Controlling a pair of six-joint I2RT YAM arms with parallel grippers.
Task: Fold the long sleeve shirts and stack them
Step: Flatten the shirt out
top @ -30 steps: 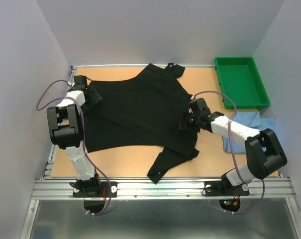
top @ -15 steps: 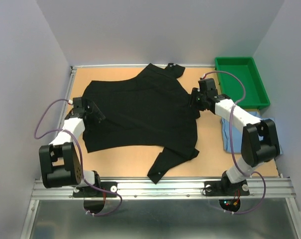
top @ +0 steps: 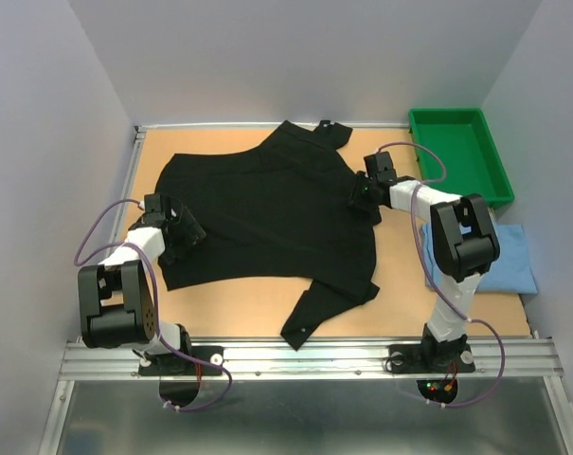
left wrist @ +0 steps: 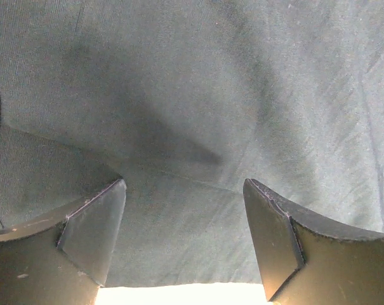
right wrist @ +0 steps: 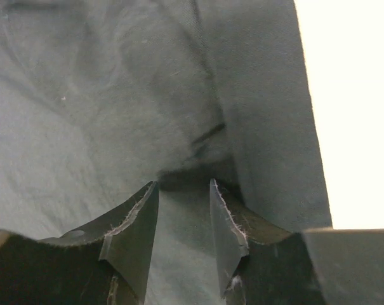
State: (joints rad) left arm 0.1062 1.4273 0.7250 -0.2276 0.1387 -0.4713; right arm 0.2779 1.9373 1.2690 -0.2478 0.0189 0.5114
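Observation:
The black shirt (top: 267, 209) lies spread open on the table, one sleeve trailing toward the near edge. My left gripper (top: 182, 237) is at its lower left edge; in the left wrist view it (left wrist: 184, 184) is wide open over the black cloth (left wrist: 192, 95), just inside the hem. My right gripper (top: 360, 194) is at the shirt's right edge; in the right wrist view it (right wrist: 183, 184) is open only narrowly, its tips pressed down onto a fold of black cloth (right wrist: 84, 127). The light blue shirt (top: 509, 256) lies folded at the far right.
A green tray (top: 490, 194) stands at the back right, beside the right arm. Bare wooden tabletop (top: 239, 308) shows in front of the shirt. White walls enclose the table on three sides.
My left gripper has come down from the shirt's upper left to its lower left edge. My right gripper has moved from the shirt's right middle up to its upper right edge.

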